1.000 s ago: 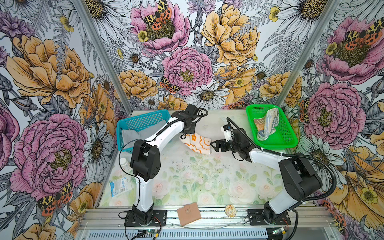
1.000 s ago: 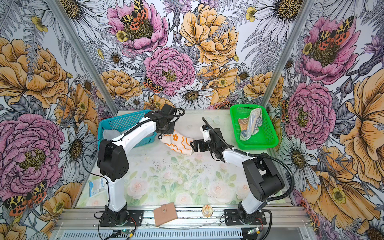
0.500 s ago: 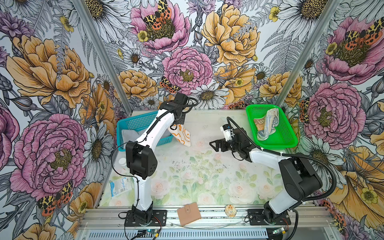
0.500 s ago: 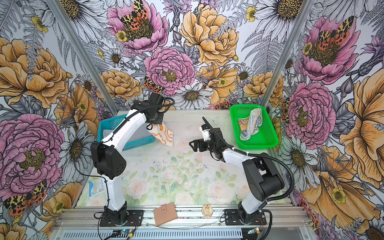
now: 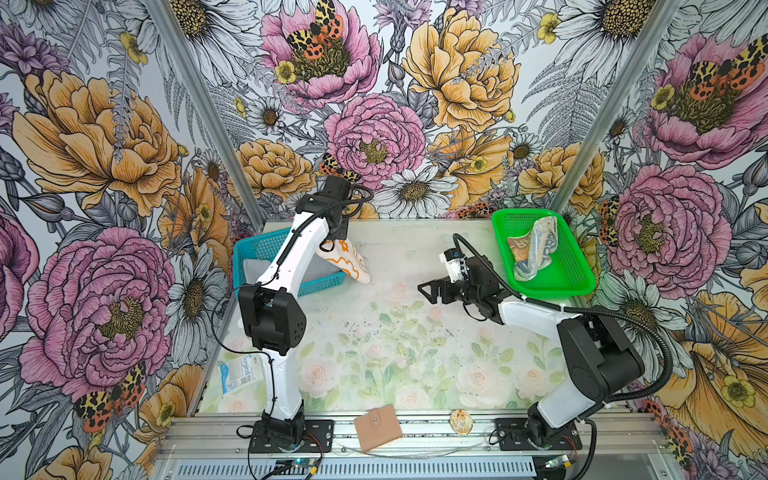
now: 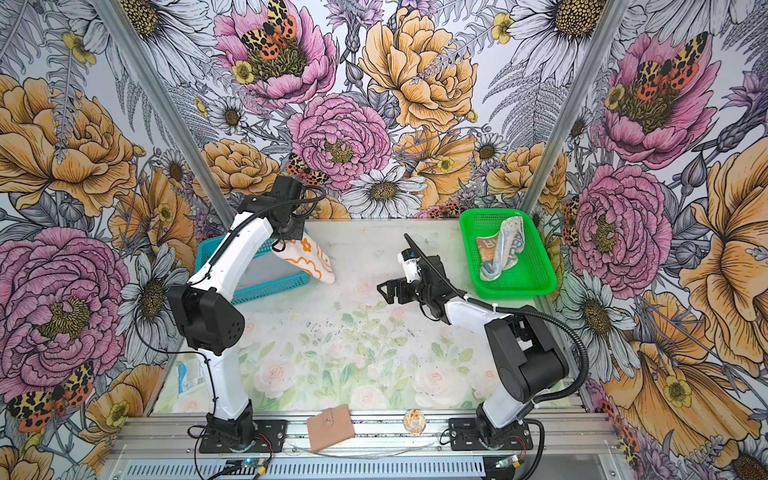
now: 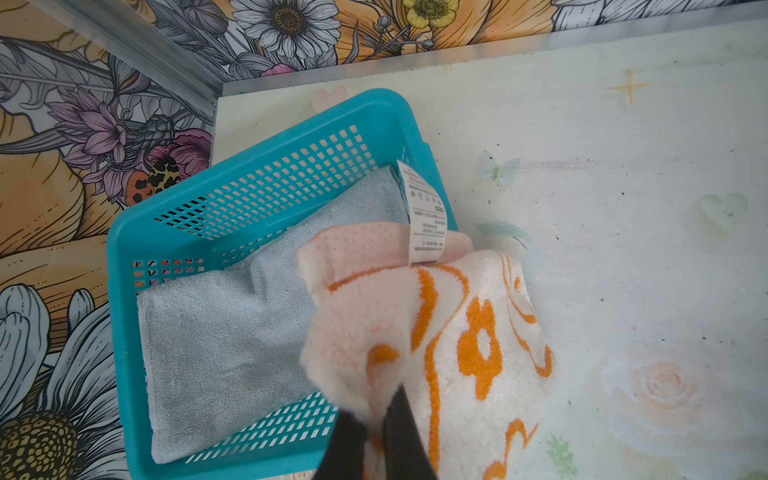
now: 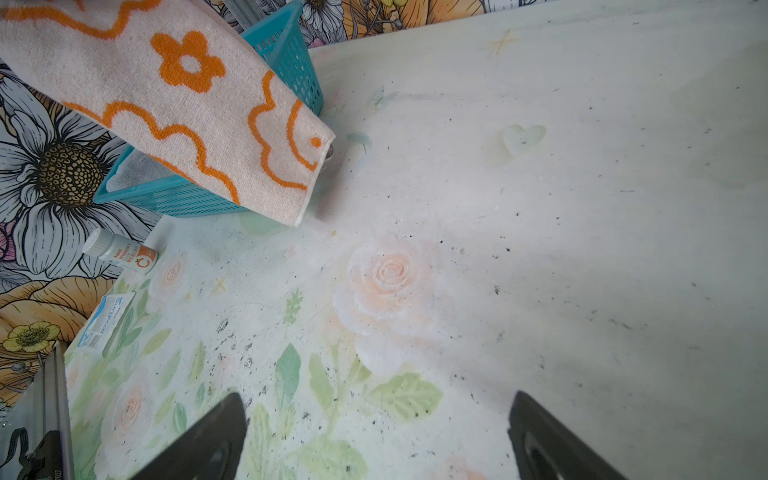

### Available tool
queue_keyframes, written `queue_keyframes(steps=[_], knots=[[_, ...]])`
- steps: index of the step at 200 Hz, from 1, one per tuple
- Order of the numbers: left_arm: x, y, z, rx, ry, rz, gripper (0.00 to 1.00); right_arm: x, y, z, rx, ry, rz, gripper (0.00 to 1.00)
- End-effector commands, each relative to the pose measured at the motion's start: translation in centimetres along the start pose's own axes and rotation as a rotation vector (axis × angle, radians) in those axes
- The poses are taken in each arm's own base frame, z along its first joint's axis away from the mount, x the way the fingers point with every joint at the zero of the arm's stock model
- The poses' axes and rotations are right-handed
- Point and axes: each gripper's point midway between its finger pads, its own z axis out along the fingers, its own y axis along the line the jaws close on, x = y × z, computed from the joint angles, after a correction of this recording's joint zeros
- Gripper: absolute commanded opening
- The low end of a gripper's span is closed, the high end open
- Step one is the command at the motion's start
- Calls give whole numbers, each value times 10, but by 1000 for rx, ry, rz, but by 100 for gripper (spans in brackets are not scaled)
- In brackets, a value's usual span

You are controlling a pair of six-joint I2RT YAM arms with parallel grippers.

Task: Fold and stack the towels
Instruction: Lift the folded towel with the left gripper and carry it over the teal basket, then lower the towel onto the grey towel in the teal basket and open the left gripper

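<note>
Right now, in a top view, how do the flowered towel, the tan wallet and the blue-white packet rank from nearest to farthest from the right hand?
From the right hand, open above mid-table:
1. flowered towel, held up to the left, beside the blue basket.
2. tan wallet, on the front rail.
3. blue-white packet, at the left edge, toward the front.

White links (image 5: 305,245), black joint housings (image 5: 272,320) — ribbed black cables (image 5: 665,353), bolted bases (image 5: 320,433)

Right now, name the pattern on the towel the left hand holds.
Cream towel, orange flowers and wavy outlines; clearest in the right wrist view.
</note>
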Motion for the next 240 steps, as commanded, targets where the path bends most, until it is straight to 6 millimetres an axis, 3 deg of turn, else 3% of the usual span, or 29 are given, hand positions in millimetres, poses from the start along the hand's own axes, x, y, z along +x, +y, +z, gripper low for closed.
queue_keyframes(steps=[1, 57, 79, 124, 161, 180, 207, 240], knots=[[-20, 32, -29, -29, -85, -52, 0, -5, 5, 6, -25, -14, -19, 99], [-21, 78, -34, -56, -97, -139, 0, -4, 5, 7, -25, -7, -18, 100], [-13, 94, -26, -60, -69, -174, 0, -3, 5, 9, -26, -2, -17, 100], [7, 111, 4, -62, -30, -231, 0, -3, 6, 8, -28, -4, -21, 100], [35, 120, 56, -62, 85, -260, 0, -3, 7, 8, -28, -3, -23, 100], [49, 130, 70, -82, 125, -286, 0, -3, 7, 7, -25, -4, -26, 99], [47, 137, 64, -90, 108, -305, 0, -4, 8, 7, -29, -5, -27, 99], [25, 116, 41, -52, 38, -277, 0, -3, 7, 8, -27, -1, -25, 100]])
